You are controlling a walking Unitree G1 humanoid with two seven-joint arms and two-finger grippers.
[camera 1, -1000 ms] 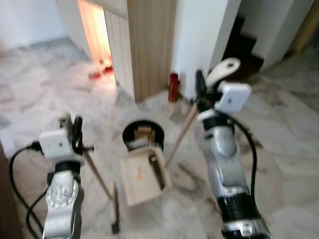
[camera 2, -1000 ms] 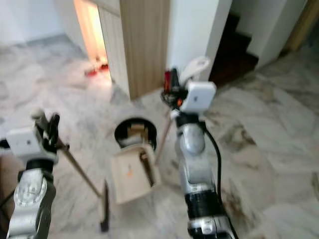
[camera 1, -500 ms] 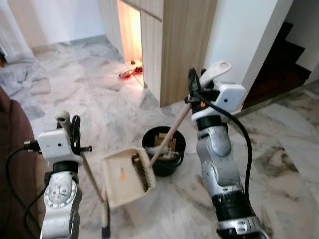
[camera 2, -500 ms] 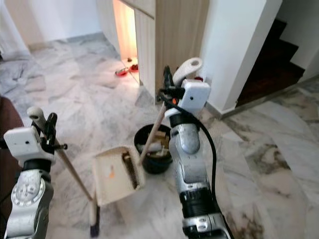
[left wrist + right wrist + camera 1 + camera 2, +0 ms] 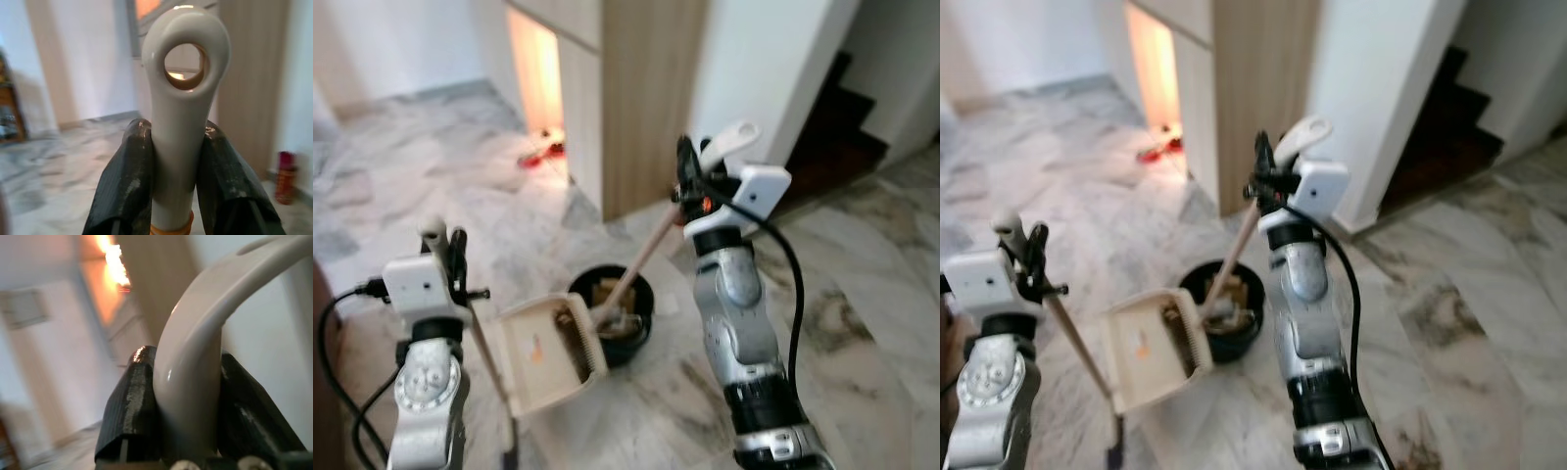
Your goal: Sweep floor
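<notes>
Right gripper, upper centre of the left eye frame, is clamped on the white curved grip of the dustpan handle; in the right wrist view both black fingers press the white plastic from either side. Handle is a wooden stick slanting down and left to the beige dustpan, lower centre-left. Pan is tilted up, its handle side facing the black bucket just to its right, touching or nearly so; cannot tell which. Bucket holds some pale scraps, blurred.

Left gripper, left of frame, is closed on the broom handle just below its white looped end; left wrist view shows the white shaft squeezed between the two fingers. Broom stick runs down to the bottom edge of frame, left of the dustpan; brush head is cut off and blurred.

Marble floor, grey veined. Wooden cabinet top centre, lit opening to its left with red items on the floor. Dark stairs upper right.
</notes>
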